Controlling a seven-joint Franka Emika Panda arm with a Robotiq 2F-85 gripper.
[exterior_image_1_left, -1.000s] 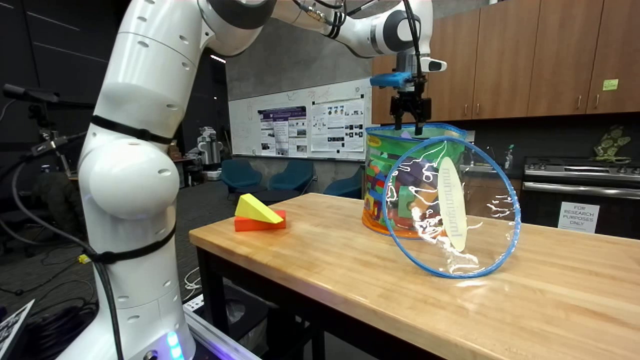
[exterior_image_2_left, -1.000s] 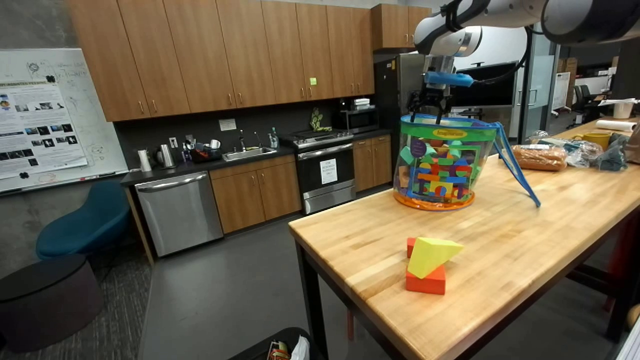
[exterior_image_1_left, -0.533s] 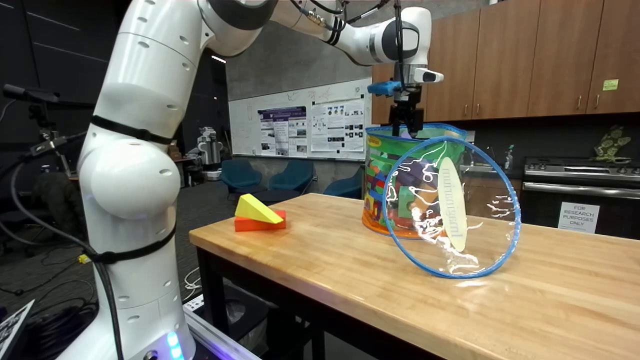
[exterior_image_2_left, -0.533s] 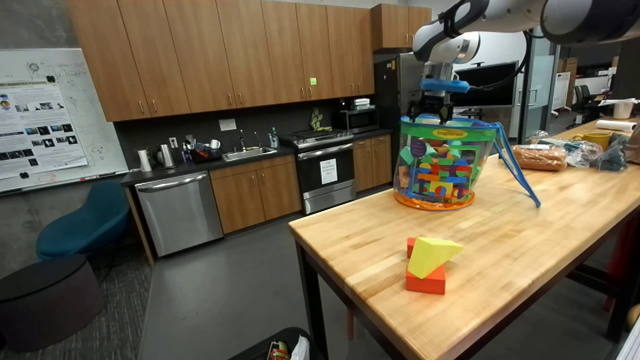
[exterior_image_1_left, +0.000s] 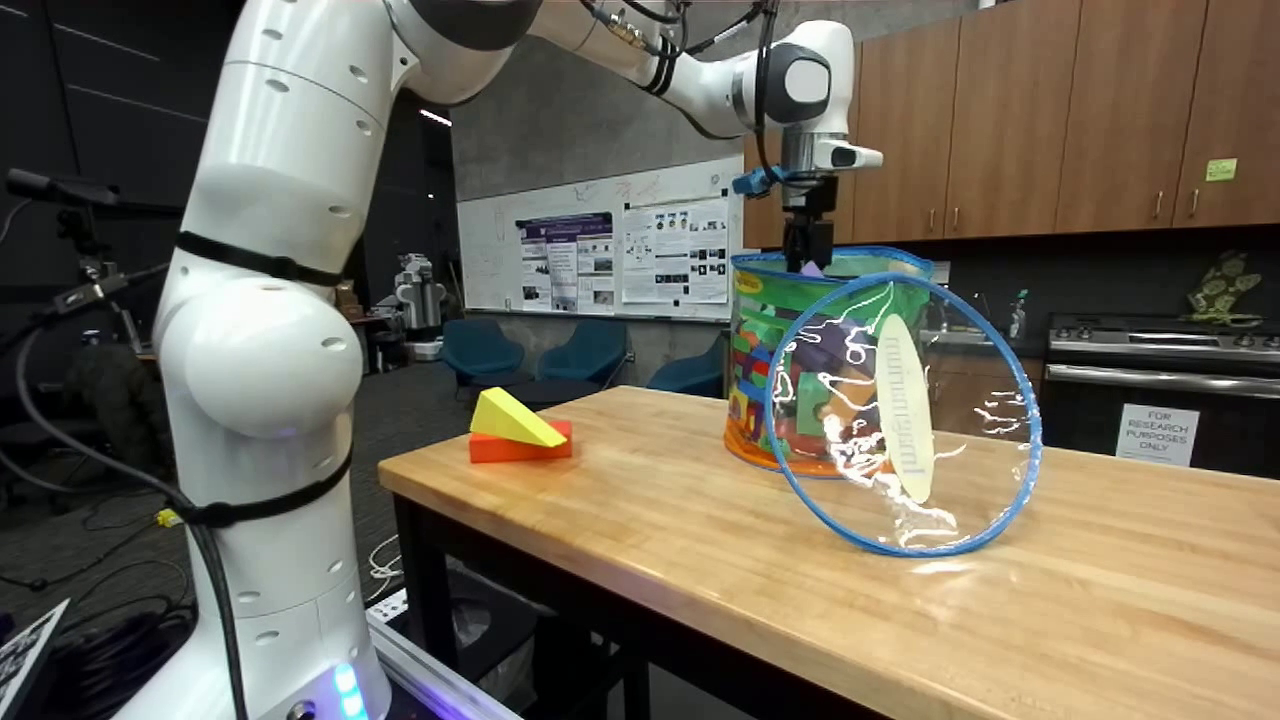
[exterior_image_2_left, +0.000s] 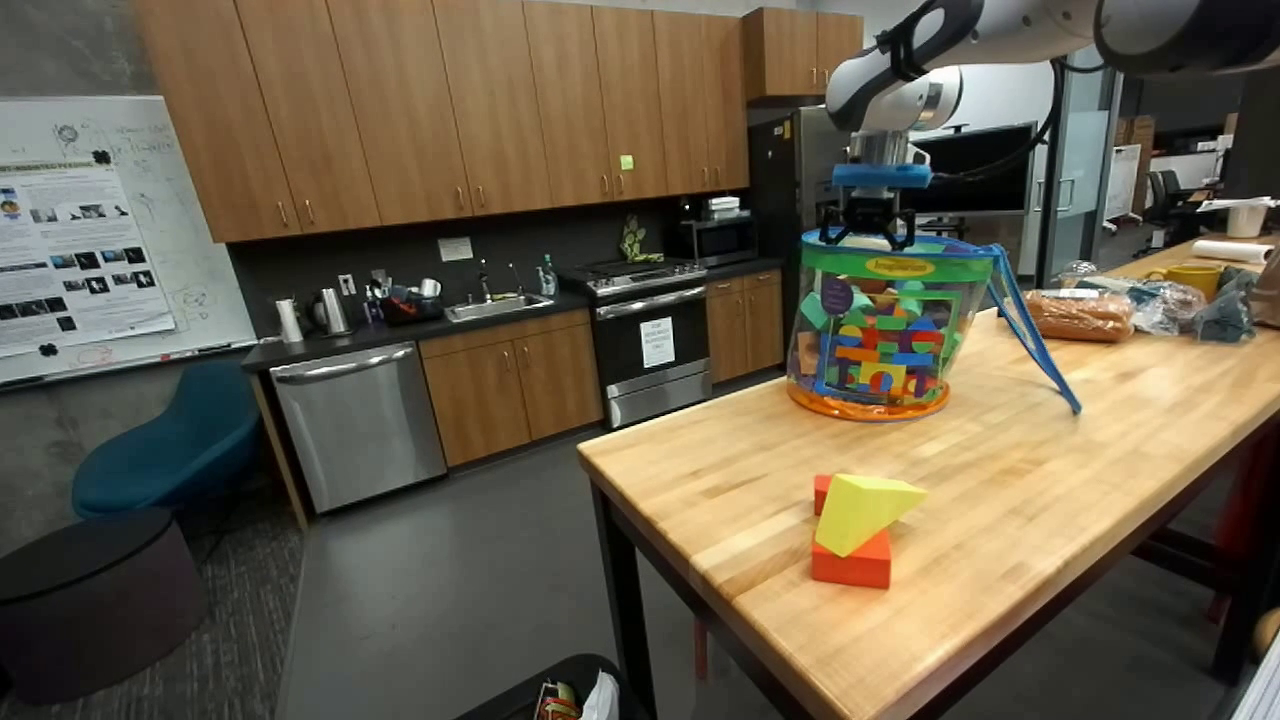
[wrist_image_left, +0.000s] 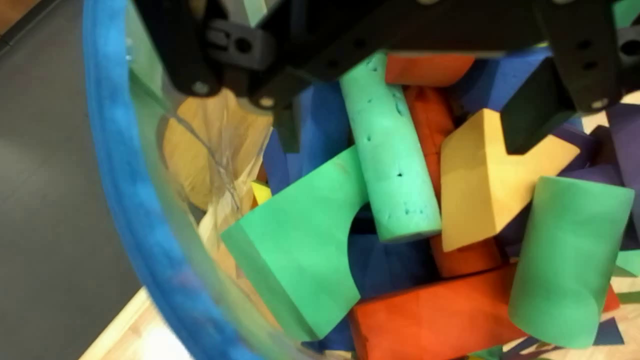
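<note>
In the mouth of one clear bag (exterior_image_2_left: 900, 267) I see one gripper (exterior_image_2_left: 868, 242), spread wide and empty; inside, two green cylinders (wrist_image_left: 395, 170) lie uppermost, one partly hidden behind the gripper. Nearer, one yellow wedge (exterior_image_2_left: 860, 512) partly covers a red block (exterior_image_2_left: 853, 572).

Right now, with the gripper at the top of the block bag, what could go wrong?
The open gripper hangs close to the bag's rim, so it might snag. The blocks inside lie jumbled, so grabbing one could shove others. The yellow wedge rests on a red block, so bumping the table might tip it off.
</note>
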